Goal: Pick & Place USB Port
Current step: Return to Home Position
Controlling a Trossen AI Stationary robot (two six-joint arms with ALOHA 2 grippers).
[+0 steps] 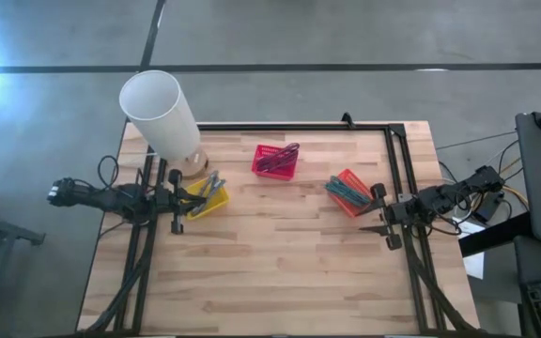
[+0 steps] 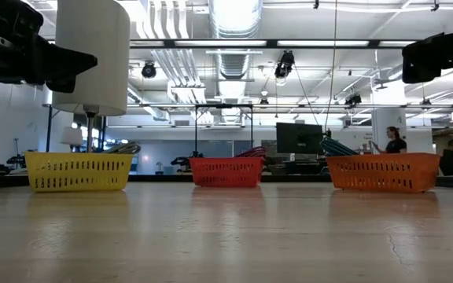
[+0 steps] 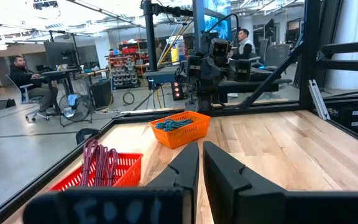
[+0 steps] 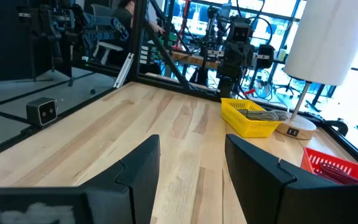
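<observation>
Three small baskets stand on the wooden table: a yellow one [image 1: 205, 200] [image 4: 250, 118] with grey pieces in it, a red one [image 1: 275, 161] [image 3: 104, 168] with dark red cables, and an orange one [image 1: 348, 193] [image 3: 180, 127] with teal cables. My left gripper [image 1: 188, 196] [image 3: 201, 155] hovers at the yellow basket's left side, shut and holding nothing. My right gripper [image 1: 372, 212] [image 4: 192, 155] hovers just right of the orange basket, open, with nothing between its fingers. In the low view both arms hang above the table top.
A lamp with a tall white shade [image 1: 161, 115] [image 2: 93, 55] stands on a round base behind the yellow basket. A black frame [image 1: 294, 125] runs along the table's far, left and right edges. Bare wood [image 1: 280, 263] fills the table's near half.
</observation>
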